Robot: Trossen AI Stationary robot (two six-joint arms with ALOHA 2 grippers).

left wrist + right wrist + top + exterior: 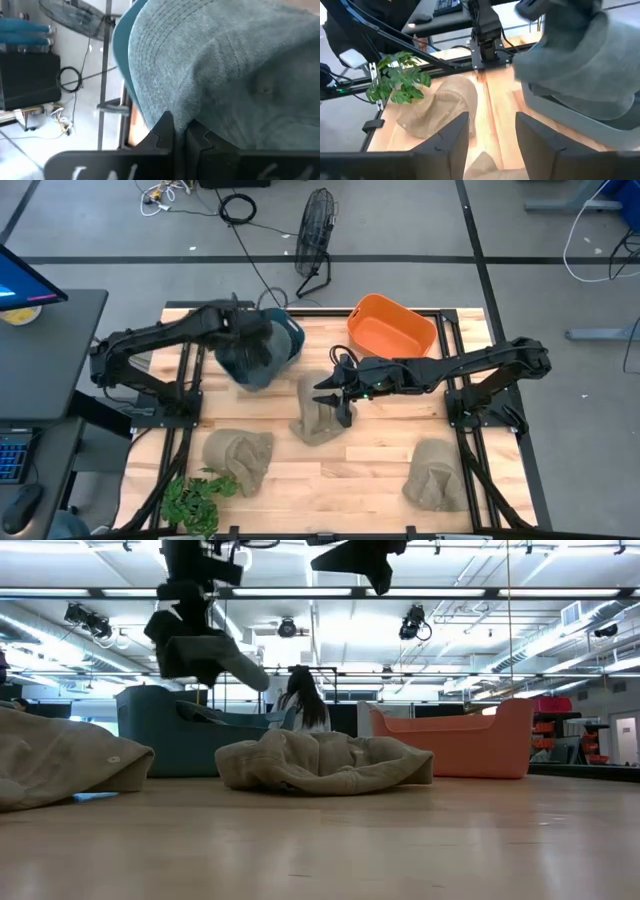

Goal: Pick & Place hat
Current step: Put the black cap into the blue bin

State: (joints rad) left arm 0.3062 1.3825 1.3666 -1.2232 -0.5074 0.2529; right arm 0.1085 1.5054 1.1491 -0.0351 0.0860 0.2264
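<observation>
Taking the blue bin (pixel 290 338) as the landmark and working from the front of the table toward it: a small leafy plant (pixel 195 498) sits at the front edge, well short of the bin. Just behind it lies a tan hat (pixel 240 457), and another tan hat (pixel 436 473) rests off toward the right arm's side, both well apart from the bin. Nearer the bin, at mid-table, a third tan hat (pixel 314 412) lies crumpled. The right gripper (pixel 338 392) hovers over that hat with its fingers (pixel 451 136) spread apart and nothing between them.

At the bin itself, the left gripper (pixel 180 132) has its fingers pinched together on the brim of a grey-blue hat (pixel 247 360), which hangs lifted over the bin's near rim; in the low view it dangles clear of the table above the bin. Beside the bin, toward the right arm, stands an orange bin (pixel 392 328). A person shows in the room beyond.

The risk, as I judge it, lies in the hold: only a fold of fabric is clamped, and the hat droops partly outside the rim. Released from here, it could catch the bin's edge and slide onto the table. The two arms are also close, so a reach by either could snag the other.
</observation>
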